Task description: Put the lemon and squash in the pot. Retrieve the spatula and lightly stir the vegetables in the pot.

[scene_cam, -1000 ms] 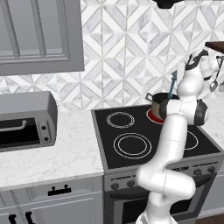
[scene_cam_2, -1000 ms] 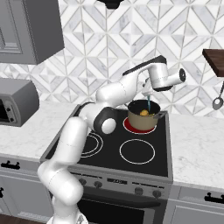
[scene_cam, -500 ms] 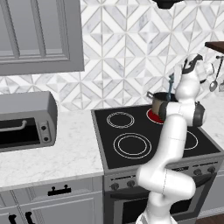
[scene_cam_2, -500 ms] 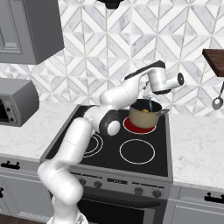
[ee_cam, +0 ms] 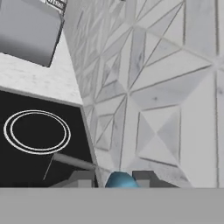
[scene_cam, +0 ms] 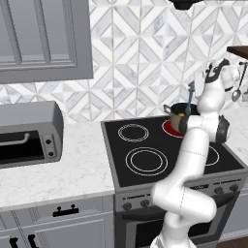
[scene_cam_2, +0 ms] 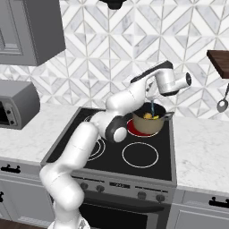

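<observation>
My claw (scene_cam_2: 153,99) is clamped on the handle of the light-blue spatula (scene_cam_2: 152,107), which hangs straight down from it into the pot (scene_cam_2: 147,124). In the hand view the blue handle end (ee_cam: 121,180) sits right between my finger tips (ee_cam: 81,178), so the grip looks firm.

The pot stands on the far right burner (scene_cam_2: 136,129) of the stove (scene_cam_2: 116,165), the ring under it glowing red. Inside it I can see yellow and orange pieces: the lemon (scene_cam_2: 147,116) and, I think, the squash (scene_cam_2: 155,118) beside it, though they are too small to tell apart cleanly. From the left side the spatula (scene_cam: 190,96) rises upright above the pot (scene_cam: 179,115), near the tiled wall.

So both vegetables are in, and the spatula is fetched; I judge I am in the stirring step. Next calls for small, slow sweeps of the head around the pot's inside, kept low and gentle, without knocking the rim or flicking a piece out onto the tabletop (scene_cam_2: 199,152).
</observation>
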You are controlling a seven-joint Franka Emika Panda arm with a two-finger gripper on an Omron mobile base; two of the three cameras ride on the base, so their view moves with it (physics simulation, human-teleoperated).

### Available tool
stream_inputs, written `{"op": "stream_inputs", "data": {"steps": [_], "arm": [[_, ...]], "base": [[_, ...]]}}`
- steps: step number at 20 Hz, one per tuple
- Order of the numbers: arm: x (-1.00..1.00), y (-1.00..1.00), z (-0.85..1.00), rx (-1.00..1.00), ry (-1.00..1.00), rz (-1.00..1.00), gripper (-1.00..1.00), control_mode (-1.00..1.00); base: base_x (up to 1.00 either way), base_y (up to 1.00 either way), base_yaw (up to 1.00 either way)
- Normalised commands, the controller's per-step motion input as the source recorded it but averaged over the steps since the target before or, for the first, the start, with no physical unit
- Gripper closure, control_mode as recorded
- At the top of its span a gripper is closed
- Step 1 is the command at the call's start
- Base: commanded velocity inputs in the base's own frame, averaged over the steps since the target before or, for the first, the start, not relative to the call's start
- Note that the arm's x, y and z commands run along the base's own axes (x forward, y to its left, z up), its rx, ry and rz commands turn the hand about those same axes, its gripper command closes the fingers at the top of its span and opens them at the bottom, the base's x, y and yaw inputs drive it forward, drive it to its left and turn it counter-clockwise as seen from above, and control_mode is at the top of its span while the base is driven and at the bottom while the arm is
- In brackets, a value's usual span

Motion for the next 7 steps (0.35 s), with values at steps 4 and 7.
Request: {"op": "stream_inputs", "data": {"steps": [4,7], "arm": [[-0.74,0.05,-0.03,0.15,0.17,0.00,1.00,-1.00],[-0.25,0.01,-0.22,0.10,0.24,0.00,1.00,-1.00]], "base": [[0.00,0.00,0.00],[0.00,0.00,0.00]]}}
